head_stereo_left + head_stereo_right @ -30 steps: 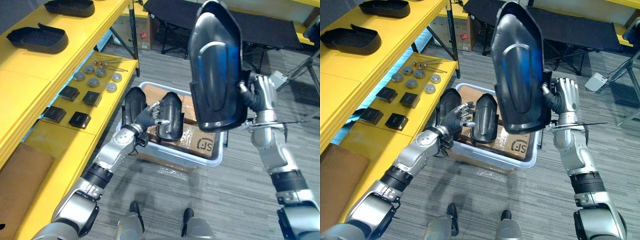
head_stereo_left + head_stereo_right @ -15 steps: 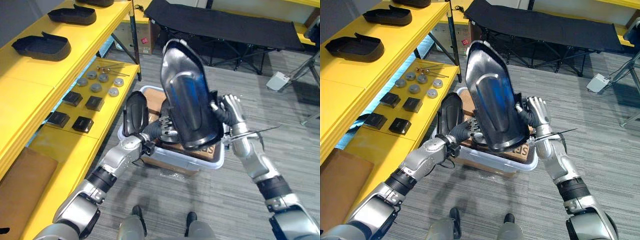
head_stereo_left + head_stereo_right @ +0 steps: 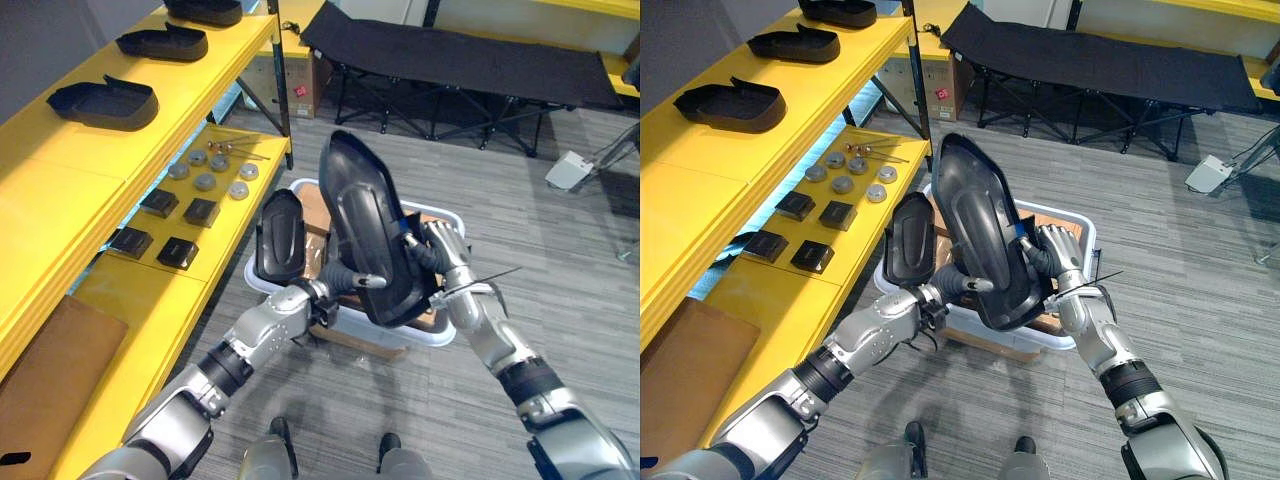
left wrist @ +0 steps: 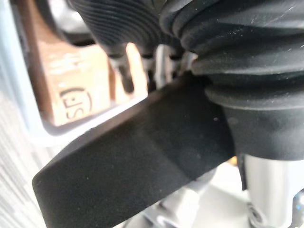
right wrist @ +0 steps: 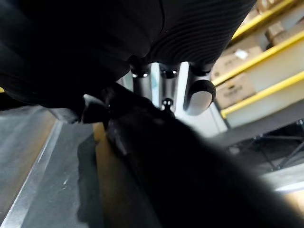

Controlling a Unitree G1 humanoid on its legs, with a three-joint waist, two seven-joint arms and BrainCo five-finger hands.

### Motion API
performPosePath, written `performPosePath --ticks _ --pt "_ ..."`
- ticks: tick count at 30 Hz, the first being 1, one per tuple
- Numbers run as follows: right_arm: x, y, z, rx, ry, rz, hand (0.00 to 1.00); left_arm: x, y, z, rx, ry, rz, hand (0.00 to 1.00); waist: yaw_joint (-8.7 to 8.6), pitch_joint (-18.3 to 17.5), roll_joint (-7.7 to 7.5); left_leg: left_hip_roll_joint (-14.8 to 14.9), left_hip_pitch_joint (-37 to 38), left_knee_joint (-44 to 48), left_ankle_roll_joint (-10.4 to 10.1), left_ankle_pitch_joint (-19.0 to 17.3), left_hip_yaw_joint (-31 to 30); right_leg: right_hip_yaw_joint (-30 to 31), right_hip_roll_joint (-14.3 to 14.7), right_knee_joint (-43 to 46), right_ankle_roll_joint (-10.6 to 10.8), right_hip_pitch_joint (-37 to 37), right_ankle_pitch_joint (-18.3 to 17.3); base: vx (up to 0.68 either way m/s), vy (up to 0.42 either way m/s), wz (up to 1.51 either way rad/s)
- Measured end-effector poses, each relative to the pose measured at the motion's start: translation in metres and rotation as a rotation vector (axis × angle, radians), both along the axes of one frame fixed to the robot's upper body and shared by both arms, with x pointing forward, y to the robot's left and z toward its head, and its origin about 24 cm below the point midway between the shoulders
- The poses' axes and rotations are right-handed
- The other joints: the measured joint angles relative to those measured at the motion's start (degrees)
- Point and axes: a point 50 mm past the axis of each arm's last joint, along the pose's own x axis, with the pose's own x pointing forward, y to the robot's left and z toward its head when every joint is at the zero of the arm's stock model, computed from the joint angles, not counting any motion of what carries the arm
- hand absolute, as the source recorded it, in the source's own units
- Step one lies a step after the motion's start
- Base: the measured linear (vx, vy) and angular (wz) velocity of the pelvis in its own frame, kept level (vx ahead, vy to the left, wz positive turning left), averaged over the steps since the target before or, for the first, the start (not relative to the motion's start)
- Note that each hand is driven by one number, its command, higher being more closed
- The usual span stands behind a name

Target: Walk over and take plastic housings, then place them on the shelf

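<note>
A large black plastic housing (image 3: 365, 235) hangs tilted over the grey bin (image 3: 425, 338) in front of me. My right hand (image 3: 443, 250) is shut on its right rim. My left hand (image 3: 335, 283) is closing around its lower left edge, thumb across the face and fingers (image 4: 124, 71) behind the edge. A smaller black housing (image 3: 279, 236) stands upright in the bin's left end. Three more housings (image 3: 104, 102) (image 3: 161, 43) lie on the yellow shelf (image 3: 60, 170) to my left.
The lower yellow shelf level holds small black boxes (image 3: 200, 211) and metal discs (image 3: 205, 182). Cardboard (image 4: 71, 95) lines the bin. A black folding cot (image 3: 470, 60) stands behind the bin on the grey floor.
The large housing has come down from high up to just over the bin. My left hand left the smaller housing and moved to the large one's lower edge. The camera shifted.
</note>
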Motion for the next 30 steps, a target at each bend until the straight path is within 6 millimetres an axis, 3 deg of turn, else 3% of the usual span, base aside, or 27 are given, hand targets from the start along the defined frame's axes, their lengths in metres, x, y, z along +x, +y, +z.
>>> performPosePath --ticks 7,14,20,24,30 --pt "-0.005 0.004 -0.009 0.036 -0.011 -0.017 1.0 -0.006 0.006 -0.03 0.187 -0.01 0.088 1.0 1.03 -0.5 -0.71 -0.1 2.8 -7.3 -0.6 4.7 -0.6 -0.1 0.7 -0.1 -0.2 0.0 -0.1 -0.07 -0.031 0.06" --pt "-0.014 0.013 -0.02 0.082 0.003 0.008 1.0 -0.016 0.012 -0.052 0.218 0.026 0.171 1.0 1.26 -1.2 -1.59 0.0 5.6 -13.2 -0.8 8.0 -0.1 0.0 1.1 -0.1 -0.2 -0.2 -0.1 0.0 -0.006 -0.01" --pt "-0.034 0.023 -0.029 0.206 -0.016 -0.003 1.0 -0.026 0.014 -0.061 0.117 0.076 0.29 1.0 1.25 -1.4 -1.96 0.0 6.8 -14.5 -0.9 8.3 0.5 0.3 1.0 -0.1 -0.2 0.1 -0.1 0.03 0.002 -0.04" --pt "-0.053 0.029 -0.048 0.352 0.033 -0.062 1.0 -0.037 0.01 -0.068 -0.028 0.181 0.395 1.0 1.23 -1.4 -2.0 0.0 8.0 -16.0 -1.1 8.7 0.8 0.5 1.1 -0.1 -0.2 0.3 -0.1 0.02 0.001 -0.05" --pt "-0.068 0.037 -0.062 0.478 0.089 -0.102 1.0 -0.043 0.012 -0.071 -0.13 0.22 0.47 1.0 1.19 -2.0 -2.7 0.2 8.7 -16.0 -1.1 8.7 2.1 1.6 1.2 -0.4 -0.2 0.3 -0.1 -0.01 0.004 -0.1"
